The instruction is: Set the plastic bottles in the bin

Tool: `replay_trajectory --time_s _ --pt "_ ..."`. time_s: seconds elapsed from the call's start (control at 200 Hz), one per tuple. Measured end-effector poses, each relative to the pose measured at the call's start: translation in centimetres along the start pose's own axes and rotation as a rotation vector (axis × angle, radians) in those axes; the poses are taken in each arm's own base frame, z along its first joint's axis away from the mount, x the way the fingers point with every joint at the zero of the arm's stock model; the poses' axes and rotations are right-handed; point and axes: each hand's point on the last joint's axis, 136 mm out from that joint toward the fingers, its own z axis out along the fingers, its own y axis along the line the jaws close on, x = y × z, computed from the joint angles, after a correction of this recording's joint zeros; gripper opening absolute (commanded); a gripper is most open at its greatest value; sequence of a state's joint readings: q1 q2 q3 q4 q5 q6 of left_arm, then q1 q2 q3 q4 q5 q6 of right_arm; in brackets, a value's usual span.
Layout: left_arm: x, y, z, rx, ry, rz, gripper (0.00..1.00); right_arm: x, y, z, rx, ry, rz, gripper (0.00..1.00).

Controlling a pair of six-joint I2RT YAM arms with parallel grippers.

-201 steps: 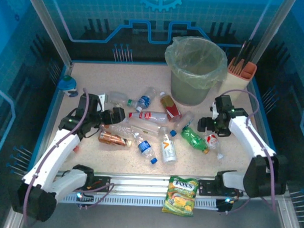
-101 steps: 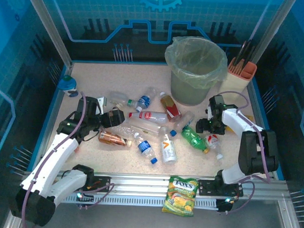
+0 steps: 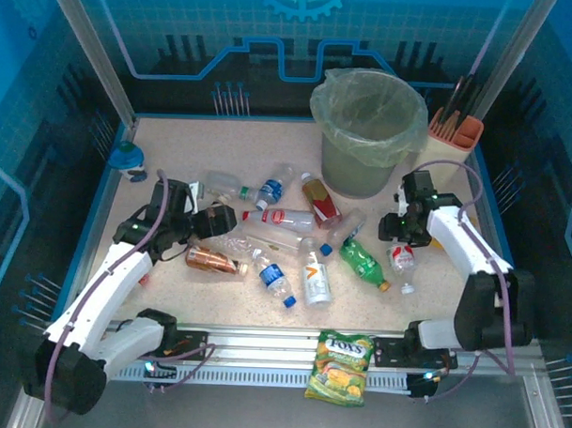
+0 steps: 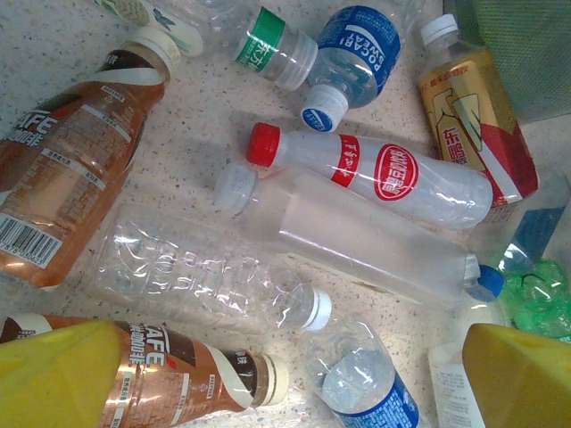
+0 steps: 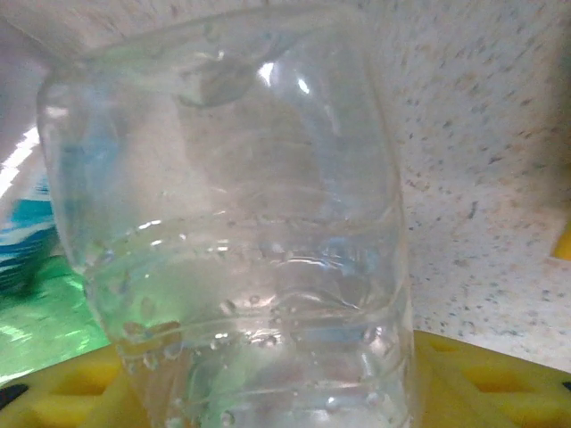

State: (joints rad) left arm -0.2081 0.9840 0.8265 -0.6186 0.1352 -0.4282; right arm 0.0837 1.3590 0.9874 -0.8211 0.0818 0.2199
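The speckled beige table [image 3: 176,144] carries the bottles and the bin. At its far edge, toward the right corner, stands the round grey bin [image 3: 358,170], lined with a pale green plastic bag. All the small plastic bottles [image 3: 285,242] I can see lie on their sides across the middle of the table, several touching.

My left gripper [image 3: 215,219] hovers over the left end of that heap. Its yellow fingers [image 4: 58,374] are spread wide with nothing between them. My right gripper [image 3: 398,229] is low near the right edge, just in front of the bin. A crumpled clear bottle [image 5: 241,232] sits against its yellow pads [image 5: 62,397], but I cannot tell whether they have closed on it.

I judge three risks from here. That thin, slick bottle could buckle and squirt out of a pinch, or drop on the lift if it is held near one end. The bin's rim is high, and the loose bag could snag the bottle on the way over. On the left, the crowded round bottles could roll away, or two could get pinched together.
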Motion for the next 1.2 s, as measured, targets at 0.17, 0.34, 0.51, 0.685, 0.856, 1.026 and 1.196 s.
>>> replay_trajectory --time_s 0.17,0.34,0.51,0.685,0.856,1.026,1.196 --pt "-0.2 0.3 0.8 -0.025 0.022 -0.007 0.99 -1.4 0.5 -6.8 -0.033 -0.146 -0.007 0.61" --pt "-1.2 0.2 1.7 -0.046 0.038 -0.012 0.99 -2.6 1.5 -15.7 -0.094 -0.326 -0.038 0.58" --pt "-1.5 0.5 2.3 -0.079 0.044 -0.021 0.99 -6.1 3.5 -24.3 -0.185 -0.518 -0.097 0.58" --pt "-1.1 1.3 2.0 -0.146 0.055 -0.009 0.99 -11.8 5.8 -30.0 -0.269 -0.675 -0.148 0.59" --pt "-1.4 2.3 0.4 -0.228 0.043 0.014 0.99 -19.3 7.6 -31.5 -0.317 -0.777 -0.174 0.59" --pt "-2.6 3.5 -2.3 -0.342 0.01 0.041 0.99 -27.0 8.9 -30.8 -0.336 -0.869 -0.181 0.59" --pt "-3.2 6.1 -4.6 -0.469 -0.01 0.004 0.99 -33.0 9.7 -25.6 -0.341 -0.881 -0.175 0.59"
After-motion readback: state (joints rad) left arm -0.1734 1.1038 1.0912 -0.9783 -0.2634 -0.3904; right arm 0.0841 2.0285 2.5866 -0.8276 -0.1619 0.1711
